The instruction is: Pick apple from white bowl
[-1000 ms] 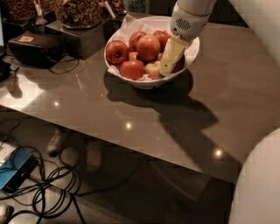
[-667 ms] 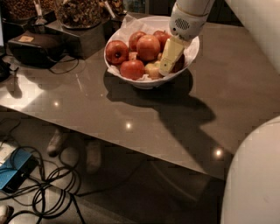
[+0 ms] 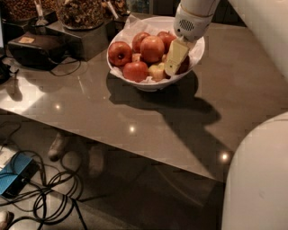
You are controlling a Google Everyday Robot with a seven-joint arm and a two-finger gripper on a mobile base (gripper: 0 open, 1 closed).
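Note:
The white bowl [image 3: 148, 83] stands at the table's far side, lined with crinkled white paper and holding several apples. The large red-orange apple [image 3: 152, 48] lies near the bowl's middle. A deep red apple [image 3: 120, 53] lies at the left, another red one [image 3: 135, 71] at the front, and a small pale yellow-green one [image 3: 156, 72] beside it. My gripper [image 3: 173, 66] reaches down into the right half of the bowl, just right of the red-orange apple and partly in front of a dark red apple [image 3: 183, 65].
The bowl sits on a brown table [image 3: 135, 117]. A dark box [image 3: 36, 47] with cables and snack containers [image 3: 81, 13] stand at the back left. My white body [image 3: 258, 179] fills the lower right. Cables and a blue device [image 3: 15, 177] lie on the floor.
The gripper stays in the right half of the bowl, almost where it was. No apple has moved.

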